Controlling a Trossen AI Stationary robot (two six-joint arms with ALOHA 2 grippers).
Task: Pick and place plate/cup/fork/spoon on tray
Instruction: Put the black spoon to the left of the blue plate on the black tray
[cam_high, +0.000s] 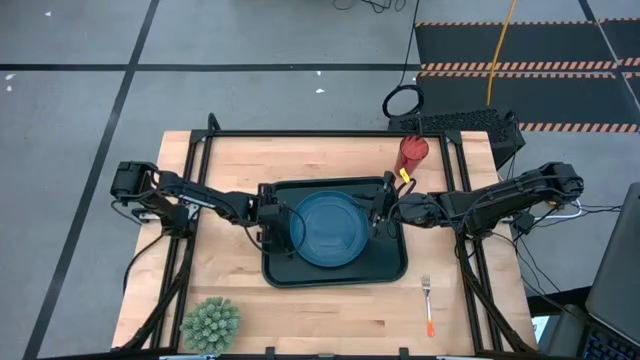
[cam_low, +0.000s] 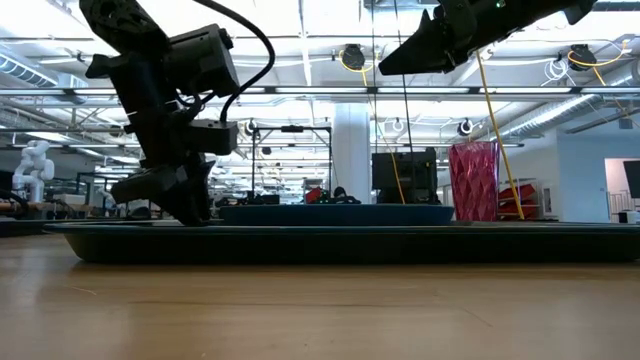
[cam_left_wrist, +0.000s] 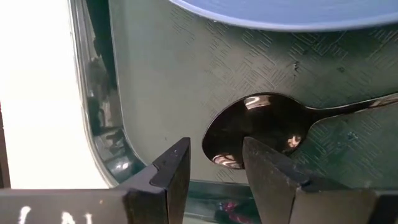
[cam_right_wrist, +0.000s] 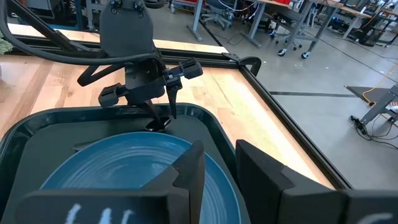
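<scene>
The dark tray (cam_high: 300, 272) lies mid-table with the blue plate (cam_high: 330, 228) flat on it. The dark spoon (cam_left_wrist: 273, 118) lies flat on the tray's floor between the plate and the tray's left rim. My left gripper (cam_left_wrist: 216, 146) stands open just over the spoon's bowl, pointing steeply down; it also shows from the right wrist (cam_right_wrist: 169, 112). My right gripper (cam_right_wrist: 219, 148) hovers open and holds nothing, above the tray's right side (cam_high: 380, 212). The red cup (cam_high: 413, 153) stands upright on the table beyond the tray's far right corner. The orange-handled fork (cam_high: 428, 305) lies on the table near the front right. My left gripper stands open over the spoon's bowl (cam_left_wrist: 249, 118), coming from above and the table's left. One finger (cam_left_wrist: 273, 180) covers the bowl's near edge. I cannot tell whether it touches the spoon, which lies flat on the tray.
A small green plant (cam_high: 210, 322) sits at the table's near left corner. A black frame runs along the table's left, far and right edges (cam_high: 300, 133). Bare wood shows in front of the tray (cam_high: 330, 315).
</scene>
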